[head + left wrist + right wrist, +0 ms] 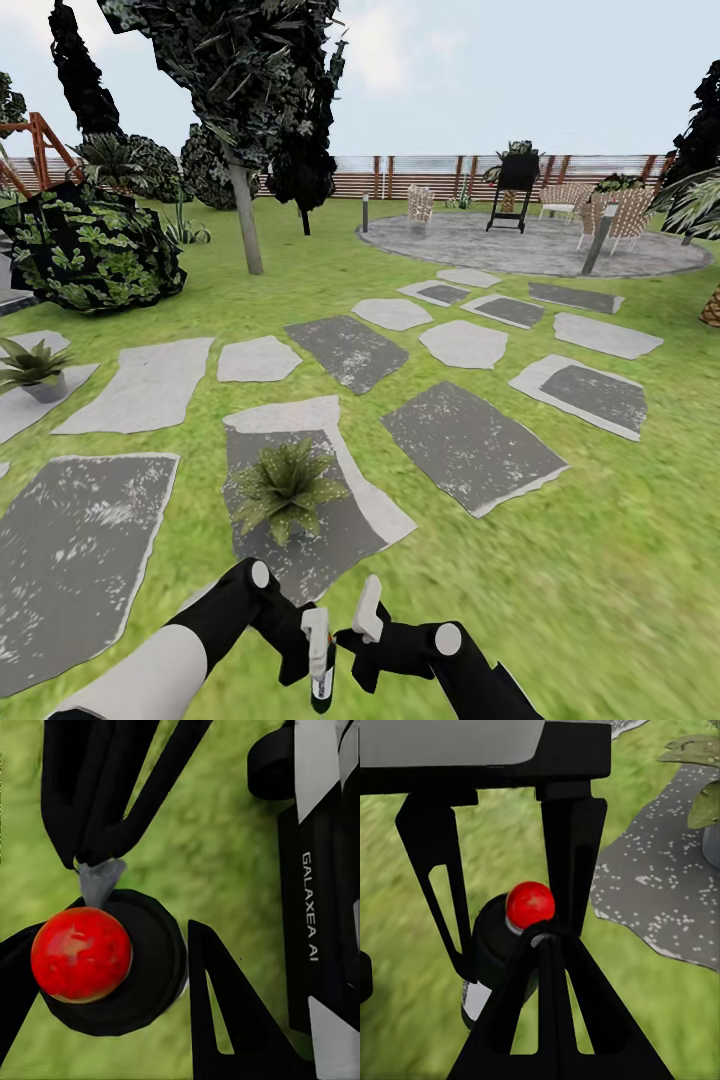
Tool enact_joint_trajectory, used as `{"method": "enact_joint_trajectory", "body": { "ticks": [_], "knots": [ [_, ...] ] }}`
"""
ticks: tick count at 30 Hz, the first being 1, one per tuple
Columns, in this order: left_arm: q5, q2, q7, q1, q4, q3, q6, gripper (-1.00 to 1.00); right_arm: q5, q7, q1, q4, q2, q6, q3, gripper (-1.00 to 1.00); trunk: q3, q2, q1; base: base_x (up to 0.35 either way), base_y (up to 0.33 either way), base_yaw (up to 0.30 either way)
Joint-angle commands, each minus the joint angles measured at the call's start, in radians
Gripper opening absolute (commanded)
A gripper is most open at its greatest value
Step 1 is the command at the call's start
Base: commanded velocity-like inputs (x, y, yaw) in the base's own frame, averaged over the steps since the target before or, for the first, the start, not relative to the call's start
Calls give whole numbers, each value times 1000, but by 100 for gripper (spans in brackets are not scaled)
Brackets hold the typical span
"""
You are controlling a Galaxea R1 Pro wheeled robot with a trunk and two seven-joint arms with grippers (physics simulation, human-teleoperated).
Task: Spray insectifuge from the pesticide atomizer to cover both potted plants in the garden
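Observation:
The pesticide atomizer (322, 690), a dark bottle with a red round cap (81, 954), hangs low in front of me over the lawn. My left gripper (317, 645) is shut on it, a finger on each side of the bottle. Close beside it, my right gripper (365, 612) has its fingers closed together, tips touching a small grey piece (97, 879) by the cap. One potted plant (288, 488), a low green rosette, stands on a grey stepping stone just ahead. The other potted plant (35, 368) sits in its grey pot at the far left.
Grey and pale stepping stones (470, 445) cross the green lawn. A big dark broad-leaved shrub (90, 245) and a tree trunk (246, 225) stand left. At the back lie a round paved patio (530, 245), chairs, a black stand and a brown slatted fence (420, 180).

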Motion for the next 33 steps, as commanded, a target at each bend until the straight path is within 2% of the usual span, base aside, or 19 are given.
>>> {"method": "enact_joint_trajectory", "body": {
  "ticks": [1, 5, 9, 12, 14, 21, 26, 27, 28, 31, 33],
  "knots": [
    [9, 0, -3, 0, -1, -1, -7, -100, 10, 1, 0, -1, 0, -7, -1, -100, -1, 0, 0, 0, 0, 0],
    [38, 1, -4, 0, 0, -3, -9, -100, 10, 1, 0, -1, 0, -7, -1, -100, -1, 0, 0, 0, 0, 0],
    [34, 3, 4, 0, 3, -8, -8, -100, 10, 1, 0, -1, 0, -7, -1, -100, -1, 0, 0, 0, 0, 0],
    [26, 20, 7, 0, 38, -11, -7, -100, 10, 1, 0, -1, 0, -7, -1, -100, -1, 0, 0, 0, 0, 0],
    [23, 45, 7, 0, 56, -13, -7, -100, 10, 1, 0, -1, 0, -7, -2, -100, -1, 0, 0, 0, 0, 0],
    [23, 170, 7, 0, 66, -14, -7, -100, 12, 1, 0, 4, -3, -7, -3, -100, -1, 0, 0, 0, 0, 0],
    [25, 236, 9, 1, 98, -12, -8, -100, 13, 0, 0, 6, -9, -7, -4, -100, -1, 0, 0, 0, 0, 0],
    [25, 250, 9, 1, 113, -11, -8, -100, 13, 0, 0, 7, -18, -8, -4, -100, -1, 0, 0, 0, 0, 0],
    [24, 258, 9, 1, 121, -11, -8, -100, 14, 0, 0, 7, -23, -8, -5, 100, -1, 0, 0, 0, 0, 0],
    [30, 297, 31, 1, 145, -6, -6, -100, 12, -2, 0, 8, -46, -8, -9, 100, -1, 0, 0, 0, 0, 0],
    [37, 307, 87, 1, 162, -3, -3, -100, 12, -7, 0, 8, -52, -9, -10, 100, -1, 0, 0, 0, 0, 0]
  ]
}}
